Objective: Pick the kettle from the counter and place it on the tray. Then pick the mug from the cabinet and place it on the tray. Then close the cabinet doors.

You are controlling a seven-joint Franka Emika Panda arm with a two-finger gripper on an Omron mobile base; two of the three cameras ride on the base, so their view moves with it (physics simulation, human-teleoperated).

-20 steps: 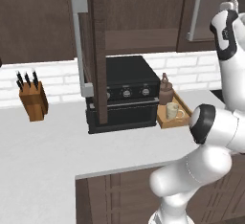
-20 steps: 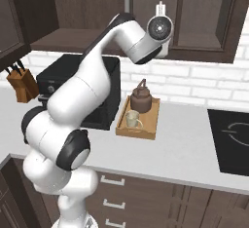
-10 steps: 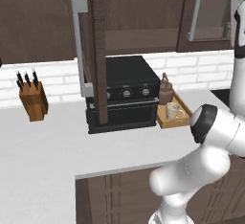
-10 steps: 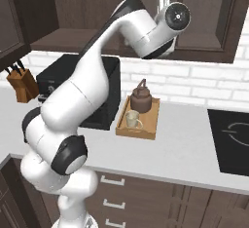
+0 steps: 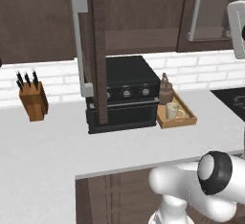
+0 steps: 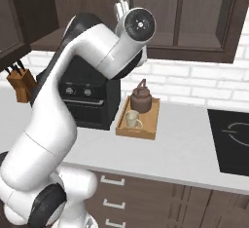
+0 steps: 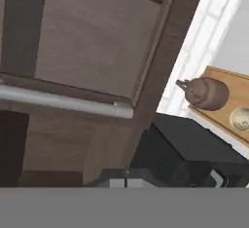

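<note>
Tray (image 6: 146, 127): holds kettle (image 6: 141, 97) and mug (image 6: 132, 119), both placements apparently complete.
Door (image 5: 98, 50): open at 12 o'clock, awaiting closure.
Gripper: aperture cannot be told.

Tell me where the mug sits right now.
The mug sits on the tray just in front of the kettle, to the right of the black oven in the left base view.

Mug (image 7: 240, 117) cut by frame edge

Brown kettle (image 6: 141, 98); cream mug (image 6: 132, 119); orange-brown tray (image 6: 148, 129)
</note>
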